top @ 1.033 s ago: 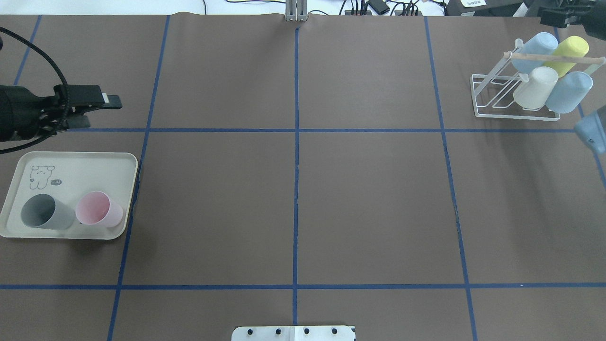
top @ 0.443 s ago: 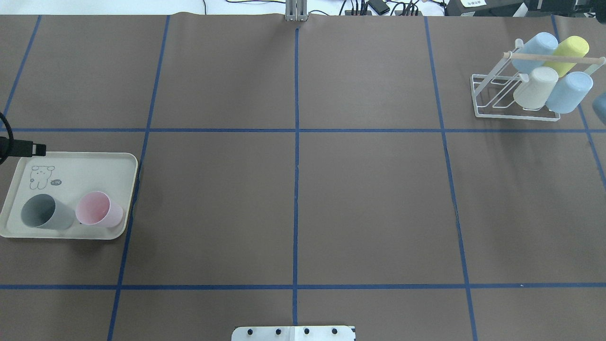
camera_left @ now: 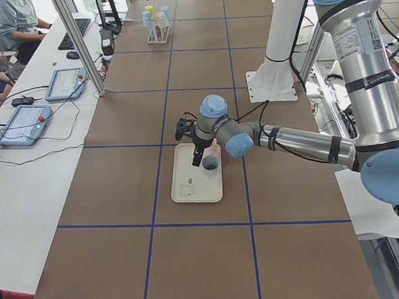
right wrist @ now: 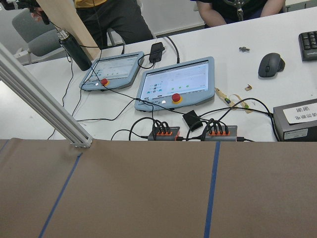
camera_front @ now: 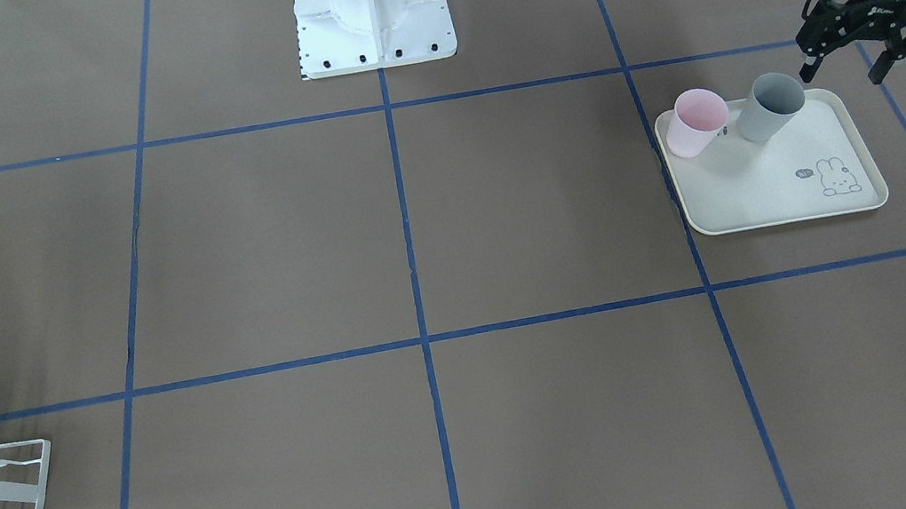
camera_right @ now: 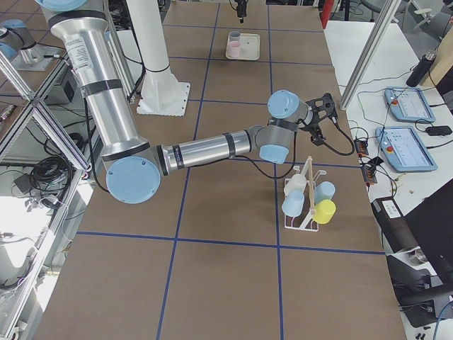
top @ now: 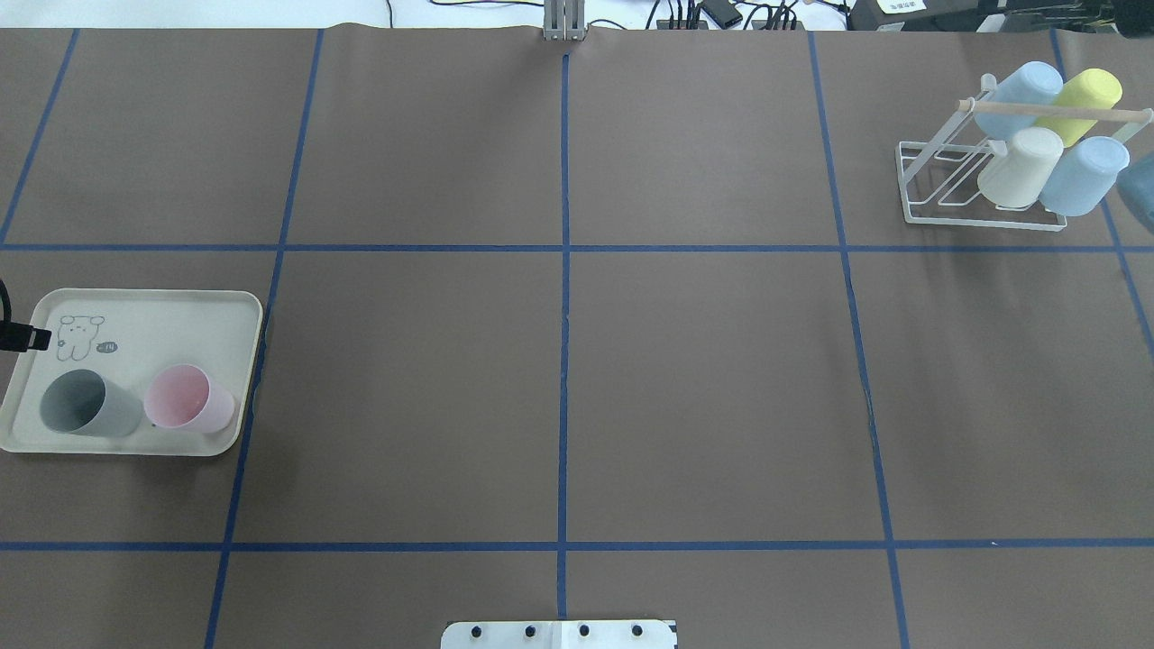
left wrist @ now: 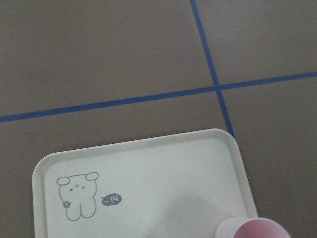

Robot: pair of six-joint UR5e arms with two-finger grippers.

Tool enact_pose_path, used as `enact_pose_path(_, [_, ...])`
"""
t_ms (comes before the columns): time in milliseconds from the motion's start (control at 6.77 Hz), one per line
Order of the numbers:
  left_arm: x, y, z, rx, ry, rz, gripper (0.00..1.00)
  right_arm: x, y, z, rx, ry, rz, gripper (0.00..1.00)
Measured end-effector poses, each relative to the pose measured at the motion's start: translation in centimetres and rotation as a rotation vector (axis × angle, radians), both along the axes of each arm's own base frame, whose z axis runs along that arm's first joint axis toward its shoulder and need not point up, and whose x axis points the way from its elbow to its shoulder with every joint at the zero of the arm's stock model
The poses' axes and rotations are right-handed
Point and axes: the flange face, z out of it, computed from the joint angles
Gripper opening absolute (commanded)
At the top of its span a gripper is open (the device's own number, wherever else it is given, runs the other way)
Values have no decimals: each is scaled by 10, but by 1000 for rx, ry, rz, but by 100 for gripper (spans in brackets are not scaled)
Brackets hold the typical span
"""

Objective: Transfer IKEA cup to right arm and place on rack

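Two cups stand upright on the cream tray (camera_front: 767,194) (top: 162,311): a grey cup (camera_front: 770,105) (top: 86,404) and a pink cup (camera_front: 695,121) (top: 187,398). My left gripper (camera_front: 842,72) hovers open and empty just beside the grey cup, at the tray's outer corner. In the overhead view only one finger (top: 25,338) of it shows. The white wire rack (top: 938,194) (camera_right: 304,188) holds several cups. The right arm (camera_right: 212,149) reaches past the rack. Its gripper (camera_right: 324,108) is above the table's far edge; it is open.
The robot's white base (camera_front: 371,6) stands at mid table. Blue tape lines (top: 563,315) grid the brown mat. Tablets, cables and seated people (right wrist: 173,84) are beyond the far edge, behind an aluminium post (right wrist: 44,106).
My left gripper has pulled back toward the robot and the view's left edge, from beyond the tray to its left rim. The right arm has moved up the overhead view's right side.
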Motion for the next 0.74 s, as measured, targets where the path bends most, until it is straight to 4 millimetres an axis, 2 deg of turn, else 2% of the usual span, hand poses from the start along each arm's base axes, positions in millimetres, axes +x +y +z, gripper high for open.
enact_pose_path(148, [3,-1,15,-16,-16,11,100,-1,3,-7,-7,-22,-6,100])
enact_pose_path(443, [8,1,25,-34,-28,29,100,-6,6,-15,-10,-39,-14,100])
enact_pose_path(738, [32,11,36,-58,-41,87,100,-9,7,-16,-11,-41,-18,100])
